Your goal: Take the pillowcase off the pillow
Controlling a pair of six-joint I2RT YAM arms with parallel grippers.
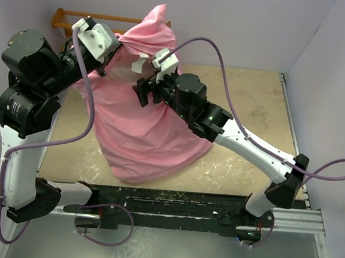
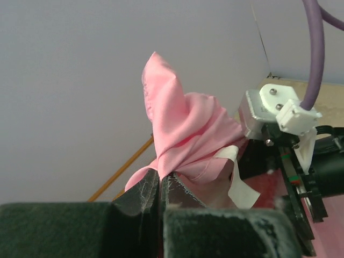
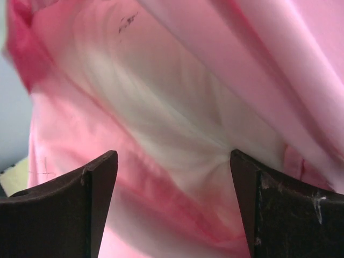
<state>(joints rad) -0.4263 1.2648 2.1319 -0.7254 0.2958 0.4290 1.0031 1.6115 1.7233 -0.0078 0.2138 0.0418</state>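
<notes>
The pink satin pillowcase (image 1: 142, 132) hangs like a tent over the left half of the table, its top corner pulled up high. My left gripper (image 1: 115, 45) is shut on a bunch of this fabric near the top; in the left wrist view the fingertips (image 2: 160, 174) pinch the pink cloth (image 2: 177, 123). A white tag (image 2: 239, 188) hangs beside the pinch. My right gripper (image 1: 143, 92) is open and pressed against the upper middle of the cloth. In the right wrist view the open fingers (image 3: 172, 156) straddle a pale cream-white patch of pillow (image 3: 161, 113) among pink folds (image 3: 301, 64). Most of the pillow is hidden.
A wooden rack (image 1: 61, 18) stands at the back left by the wall. Bare beige table (image 1: 251, 111) lies to the right of the cloth. Purple cables loop over both arms. Walls close in at the back and the right.
</notes>
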